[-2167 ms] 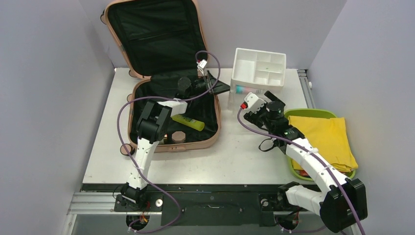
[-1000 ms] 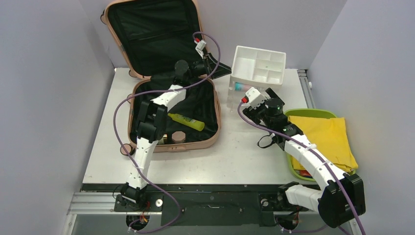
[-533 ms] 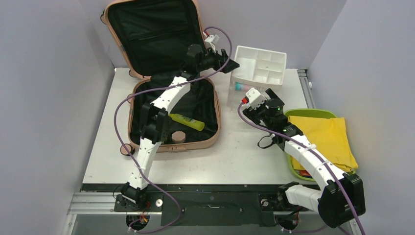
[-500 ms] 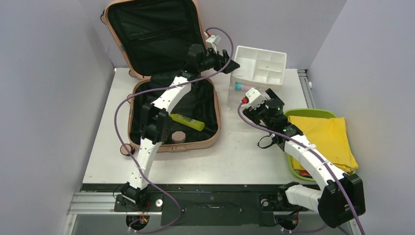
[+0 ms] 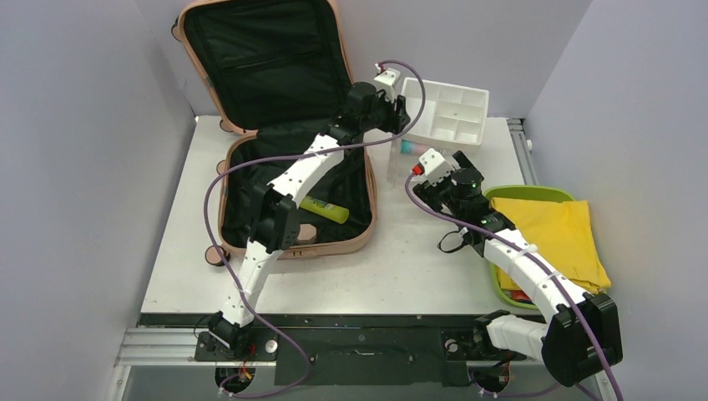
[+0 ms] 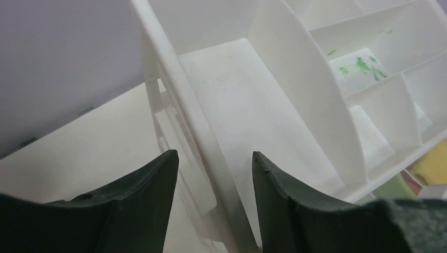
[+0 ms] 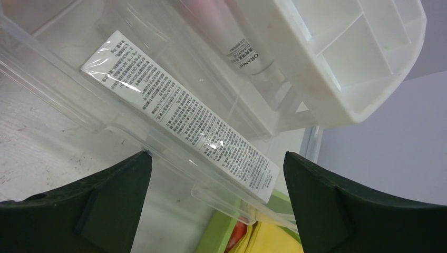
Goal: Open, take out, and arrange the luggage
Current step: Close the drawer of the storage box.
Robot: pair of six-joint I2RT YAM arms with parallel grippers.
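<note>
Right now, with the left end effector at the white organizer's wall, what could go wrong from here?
1. The left end effector straddles one thin wall of the white organizer, which appears to rest on the clear box; pulling there may tip it off.
2. The right end effector hangs open beside that box, so the two could clash.
3. The left arm stretches across the luggage and might bump its raised lid.
</note>
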